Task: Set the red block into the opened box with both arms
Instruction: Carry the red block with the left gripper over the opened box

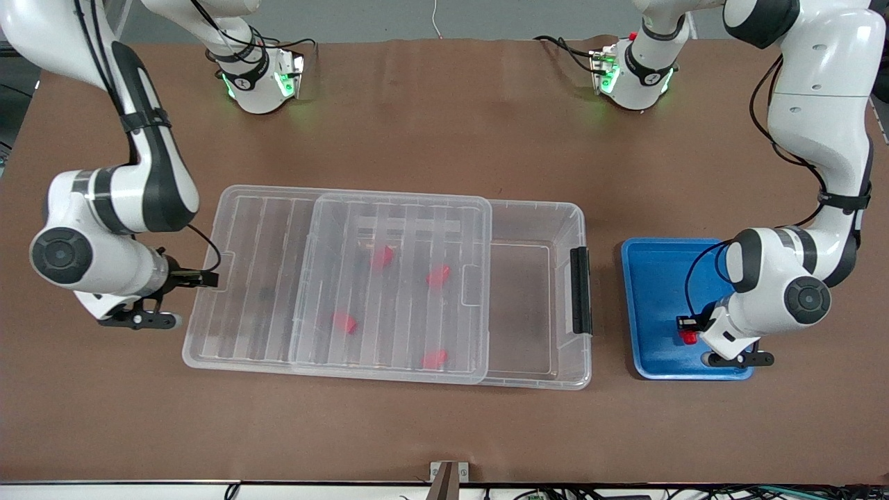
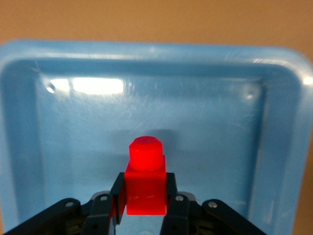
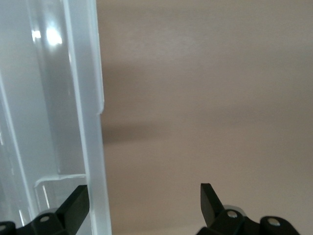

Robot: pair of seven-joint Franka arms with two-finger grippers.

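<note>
A red block (image 1: 689, 337) (image 2: 145, 181) is held stub-up just above the blue tray (image 1: 653, 278) (image 2: 73, 147), and my left gripper (image 1: 689, 332) (image 2: 145, 191) is shut on its square base. The clear box (image 1: 542, 383) lies mid-table. Its ribbed lid (image 1: 264, 278) (image 3: 95, 147) is slid toward the right arm's end, so the end by the black clip (image 1: 580, 288) is uncovered. Several more red blocks (image 1: 435, 276) lie inside under the lid. My right gripper (image 1: 201, 279) (image 3: 144, 193) is open, with one finger on each side of the lid's end rim.
The blue tray sits beside the box's clip end, toward the left arm's end of the table. Brown table surface (image 1: 444, 430) surrounds the box and the tray. Both arm bases (image 1: 260, 80) stand along the table's edge farthest from the front camera.
</note>
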